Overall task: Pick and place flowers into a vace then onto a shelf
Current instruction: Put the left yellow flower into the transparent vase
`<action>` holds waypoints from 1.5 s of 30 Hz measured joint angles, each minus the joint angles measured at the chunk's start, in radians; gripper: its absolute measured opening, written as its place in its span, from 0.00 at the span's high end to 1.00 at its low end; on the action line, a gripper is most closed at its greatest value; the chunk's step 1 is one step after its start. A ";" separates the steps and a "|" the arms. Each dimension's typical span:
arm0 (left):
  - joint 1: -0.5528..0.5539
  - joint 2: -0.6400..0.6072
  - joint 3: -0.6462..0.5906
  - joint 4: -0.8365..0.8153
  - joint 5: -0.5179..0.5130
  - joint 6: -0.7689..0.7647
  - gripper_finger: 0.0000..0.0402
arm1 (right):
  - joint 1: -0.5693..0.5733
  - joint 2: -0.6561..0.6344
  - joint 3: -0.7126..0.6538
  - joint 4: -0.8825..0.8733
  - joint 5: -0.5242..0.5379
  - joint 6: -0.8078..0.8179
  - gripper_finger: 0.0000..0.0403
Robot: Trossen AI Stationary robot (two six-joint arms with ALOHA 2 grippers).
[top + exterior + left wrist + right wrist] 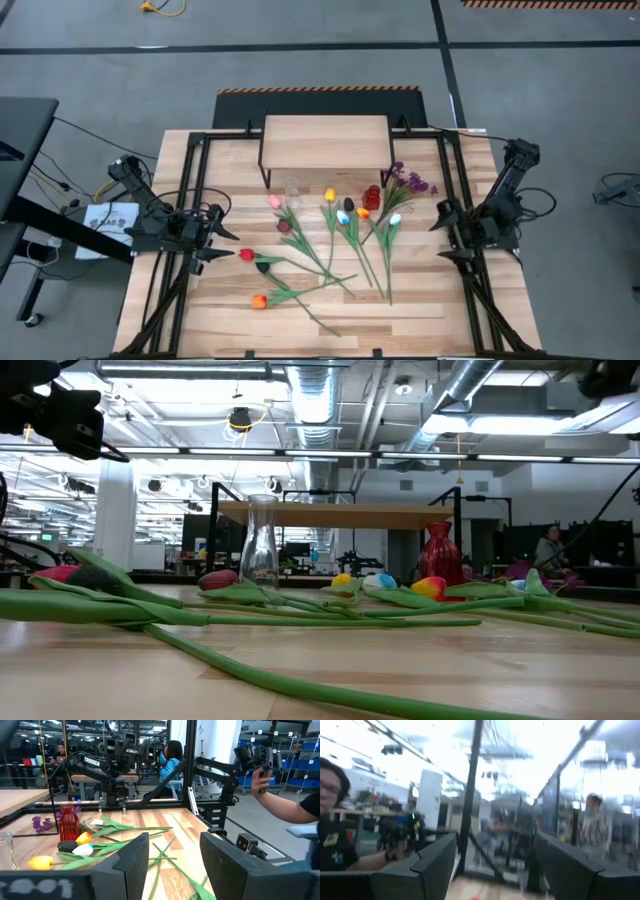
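Standing before shelf [325, 140]: clear vase [293, 187], red vase [372, 196].

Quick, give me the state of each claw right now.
Left claw: open, holding nothing, at the table's left edge.
Right claw: open, holding nothing, at the right edge.

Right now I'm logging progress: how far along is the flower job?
Nothing looks done. The flowers all lie on the tabletop; the clear vase and red vase hold none, and the shelf is bare. Left claw and right claw are open, holding nothing. Everything remains.
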 joint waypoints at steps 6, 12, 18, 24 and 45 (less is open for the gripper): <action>0.000 0.000 0.000 0.000 -0.003 0.023 0.58 | -0.031 0.000 0.000 0.038 -0.123 -0.111 0.34; 0.000 0.000 0.000 0.009 -0.025 0.010 0.58 | -0.082 0.000 0.007 0.030 0.088 -0.107 0.34; 0.000 0.000 0.000 0.118 -0.042 0.179 0.58 | -0.171 0.051 0.027 -0.115 0.291 0.141 0.34; 0.000 0.000 0.000 0.268 0.021 0.291 0.58 | -0.267 0.174 0.068 -0.305 0.229 0.491 0.34; 0.000 0.000 0.000 0.393 0.195 0.222 0.58 | -0.465 1.264 0.533 -0.077 0.206 1.113 0.34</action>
